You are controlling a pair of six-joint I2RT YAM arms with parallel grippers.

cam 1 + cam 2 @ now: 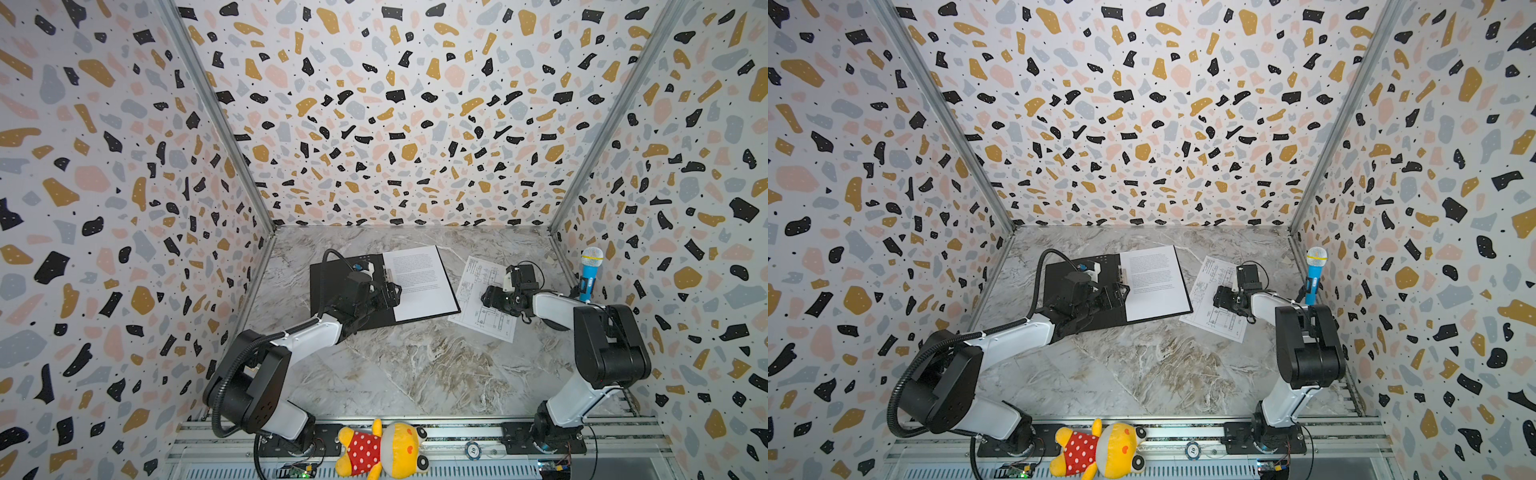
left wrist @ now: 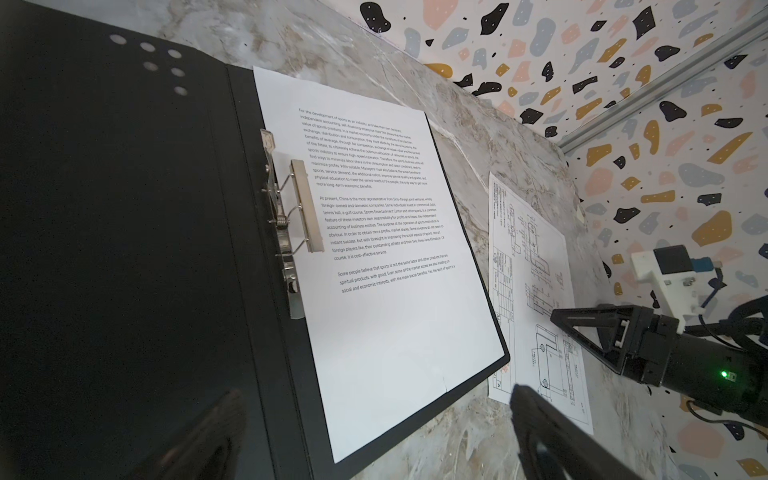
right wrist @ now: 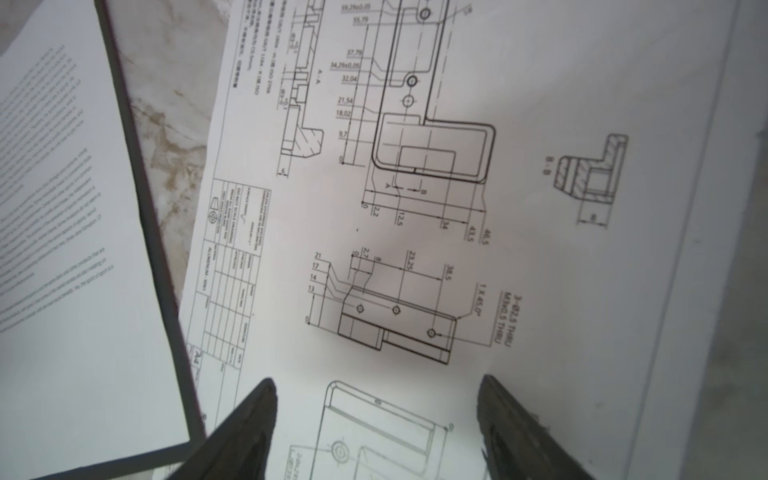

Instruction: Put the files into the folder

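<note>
Open folder (image 1: pixel 326 282), black inside up, with the text sheet (image 1: pixel 419 282) laid on its right leaf. The drawing sheet (image 3: pixel 540 257) is seen on the marble table (image 1: pixel 415 365) just beside it, one corner seemingly under the folder's edge. Both grippers are spread and empty. The flat sheet may be crumpled when pinched by the right gripper (image 3: pixel 378 378), or snagged at that edge. Entry is partly blocked by the left gripper (image 2: pixel 374 390). A toy microphone (image 1: pixel 590 274) stands well apart.

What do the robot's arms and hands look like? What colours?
The left arm and right arm are white tubes with chunky black joints. A ribbed black hose loops along the left one. The left hand and right hand are black with pointy fingers; a tiny green light glows behind the right hand.
</note>
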